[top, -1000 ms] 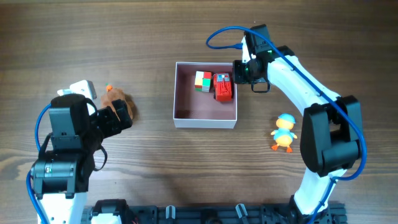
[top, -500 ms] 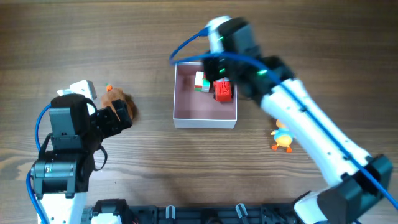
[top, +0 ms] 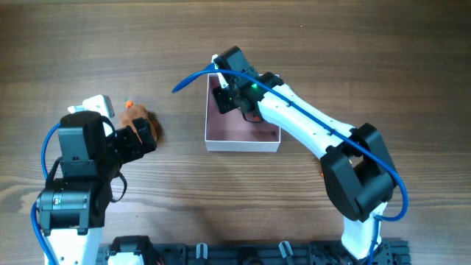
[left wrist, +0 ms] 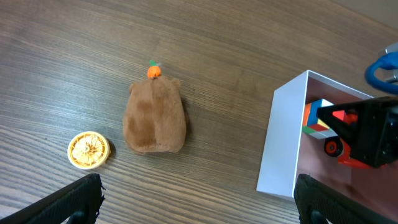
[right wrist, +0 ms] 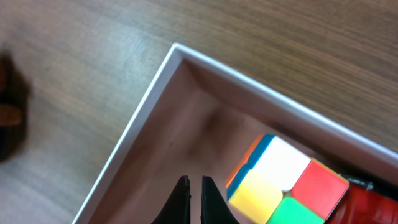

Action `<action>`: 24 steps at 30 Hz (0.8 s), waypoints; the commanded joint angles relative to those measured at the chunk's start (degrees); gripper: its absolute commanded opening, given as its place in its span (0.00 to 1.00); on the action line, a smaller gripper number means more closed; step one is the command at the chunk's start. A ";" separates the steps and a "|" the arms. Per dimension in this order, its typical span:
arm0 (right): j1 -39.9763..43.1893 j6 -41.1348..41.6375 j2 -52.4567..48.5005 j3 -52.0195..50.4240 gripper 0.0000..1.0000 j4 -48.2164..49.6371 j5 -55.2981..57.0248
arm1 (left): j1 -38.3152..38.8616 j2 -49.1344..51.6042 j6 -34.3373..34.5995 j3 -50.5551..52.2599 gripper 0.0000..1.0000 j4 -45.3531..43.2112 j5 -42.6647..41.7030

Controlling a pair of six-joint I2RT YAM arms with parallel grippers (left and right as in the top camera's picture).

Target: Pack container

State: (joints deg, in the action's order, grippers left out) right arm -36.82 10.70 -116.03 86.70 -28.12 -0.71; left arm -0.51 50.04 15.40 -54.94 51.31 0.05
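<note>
The container [top: 242,145] is a shallow square box with white walls and a pink inside, at the table's middle. It holds a multicoloured cube [right wrist: 286,183] and a red toy car [left wrist: 345,151] in its far part. My right gripper [top: 221,93] hangs over the container's far left corner; in the right wrist view its fingers [right wrist: 194,200] are shut and empty over the pink floor, just left of the cube. My left gripper [left wrist: 199,208] is open and empty, near a brown plush toy [left wrist: 154,115] that lies left of the container's wall [left wrist: 283,146].
A small yellow disc [left wrist: 89,150] lies left of the plush toy. A white object [top: 96,104] sits beyond the left arm. The right arm crosses over the container's right half and hides what lies under it.
My right arm has swung from the container's far right corner across to its far left corner, its gripper now over the inside. The left arm has not moved.
</note>
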 commanded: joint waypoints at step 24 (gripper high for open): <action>0.85 4.55 -4.00 -0.02 0.05 0.50 5.25 | -0.50 0.22 0.50 -1.07 1.00 0.02 -0.68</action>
State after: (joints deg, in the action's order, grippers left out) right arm -36.71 14.09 -119.04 86.70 -27.31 4.78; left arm -0.51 50.04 15.40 -54.94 51.33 0.05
